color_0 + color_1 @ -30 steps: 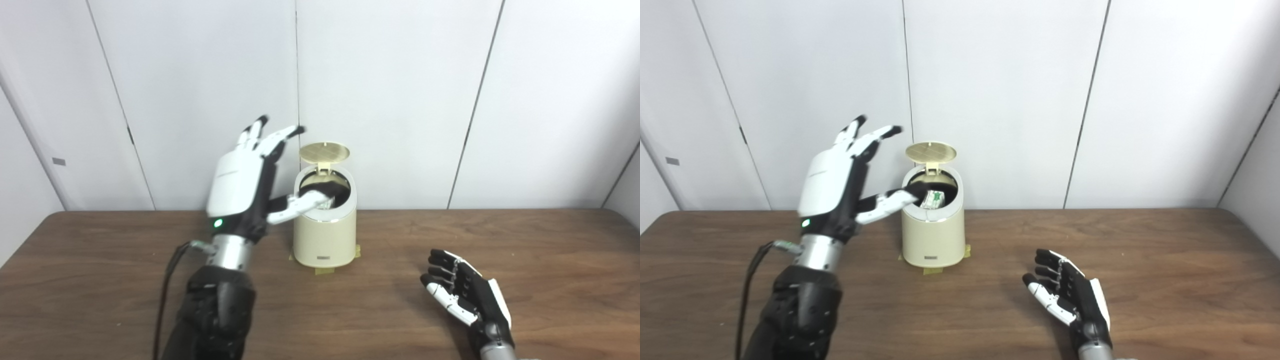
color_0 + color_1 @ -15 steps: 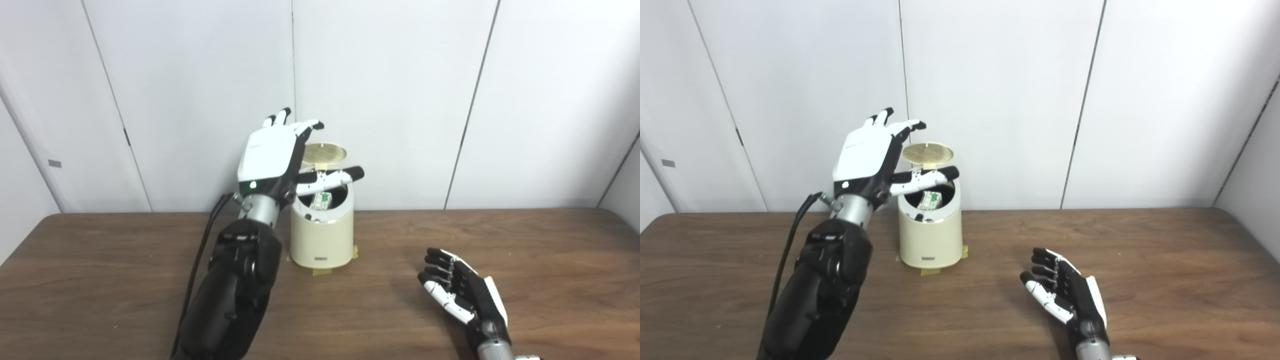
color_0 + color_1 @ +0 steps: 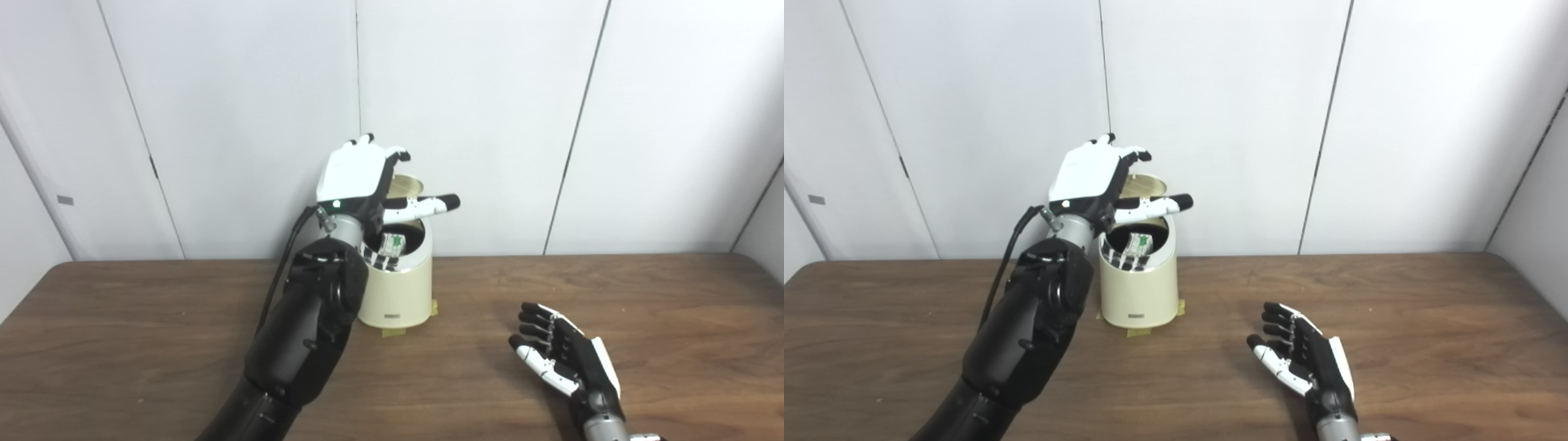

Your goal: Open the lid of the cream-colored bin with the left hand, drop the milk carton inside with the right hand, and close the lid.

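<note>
I've got the cream-colored bin (image 3: pixel 1138 288) standing near the back edge of the counter (image 3: pixel 1427 318), left of the middle, with bits of tape showing at its base. Its lid (image 3: pixel 1145 185) is up, tilted back behind the opening, and the milk carton (image 3: pixel 1138 243) sits inside, its white and green top showing in the dark mouth of the bin. My left hand (image 3: pixel 1093 177) is raised over the bin's back left rim, fingers spread and holding nothing, the fingertips curling just above the lid's top edge and the thumb stretched out across the opening; I cannot tell whether any finger touches the lid. My right hand (image 3: pixel 1304 361) is low over the counter near the front edge, well apart from the bin, fingers loosely spread and empty.
</note>
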Robot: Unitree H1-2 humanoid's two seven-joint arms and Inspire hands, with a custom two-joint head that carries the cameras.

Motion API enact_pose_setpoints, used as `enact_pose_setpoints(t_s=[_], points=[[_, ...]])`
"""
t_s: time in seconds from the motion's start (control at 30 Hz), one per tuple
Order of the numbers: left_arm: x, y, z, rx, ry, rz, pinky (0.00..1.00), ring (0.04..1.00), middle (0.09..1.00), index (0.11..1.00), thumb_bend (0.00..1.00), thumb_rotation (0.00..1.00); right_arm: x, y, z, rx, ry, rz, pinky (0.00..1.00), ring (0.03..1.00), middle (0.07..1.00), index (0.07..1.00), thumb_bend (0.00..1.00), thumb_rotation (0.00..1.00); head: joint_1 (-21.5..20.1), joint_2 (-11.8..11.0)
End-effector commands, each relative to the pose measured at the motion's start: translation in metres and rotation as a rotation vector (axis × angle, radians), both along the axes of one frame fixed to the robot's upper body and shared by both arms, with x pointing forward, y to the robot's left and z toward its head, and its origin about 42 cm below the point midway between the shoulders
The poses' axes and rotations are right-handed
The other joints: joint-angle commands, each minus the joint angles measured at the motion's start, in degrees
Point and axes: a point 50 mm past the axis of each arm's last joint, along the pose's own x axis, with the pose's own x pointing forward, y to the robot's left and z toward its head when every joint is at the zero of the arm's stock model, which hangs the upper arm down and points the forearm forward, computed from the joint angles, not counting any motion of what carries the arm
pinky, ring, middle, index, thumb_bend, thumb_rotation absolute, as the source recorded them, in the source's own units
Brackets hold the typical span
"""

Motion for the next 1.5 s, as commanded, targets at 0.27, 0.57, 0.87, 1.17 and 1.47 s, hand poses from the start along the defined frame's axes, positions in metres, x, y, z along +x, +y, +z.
enact_pose_setpoints(t_s=[0.27, 0.57, 0.87, 1.17, 1.47], points=[[-0.001, -0.006, 0.006, 0.023, -0.038, -0.005, 1.0, 0.958, 0.78, 0.757, 1.0, 1.0, 0.0, 0.009, -0.005, 0.013, 0.032, 0.03, 0.71, 0.761, 0.771, 0.764, 0.3, 0.35, 0.07, 0.56], [-0.015, -0.008, -0.008, 0.033, -0.015, -0.027, 1.0, 0.897, 0.721, 0.711, 1.0, 1.0, 0.001, 0.009, -0.002, 0.02, 0.051, 0.026, 0.71, 0.761, 0.774, 0.778, 0.32, 0.39, -0.15, 0.85], [-0.028, -0.002, -0.036, 0.018, 0.041, -0.03, 1.0, 0.819, 0.643, 0.69, 0.99, 0.99, -0.004, 0.007, 0.003, 0.04, 0.058, 0.032, 0.71, 0.768, 0.781, 0.779, 0.33, 0.37, -0.63, 2.23], [-0.031, 0.0, -0.065, -0.007, 0.158, -0.027, 1.0, 0.844, 0.709, 0.718, 0.99, 0.99, -0.011, 0.006, 0.009, 0.043, 0.061, 0.032, 0.71, 0.764, 0.773, 0.766, 0.31, 0.29, -0.94, 3.71], [-0.017, -0.001, -0.129, 0.014, 0.265, 0.009, 1.0, 0.889, 0.772, 0.75, 0.94, 0.93, -0.015, 0.006, 0.01, 0.034, 0.081, 0.042, 0.7, 0.756, 0.764, 0.754, 0.3, 0.26, -1.99, 4.12]])
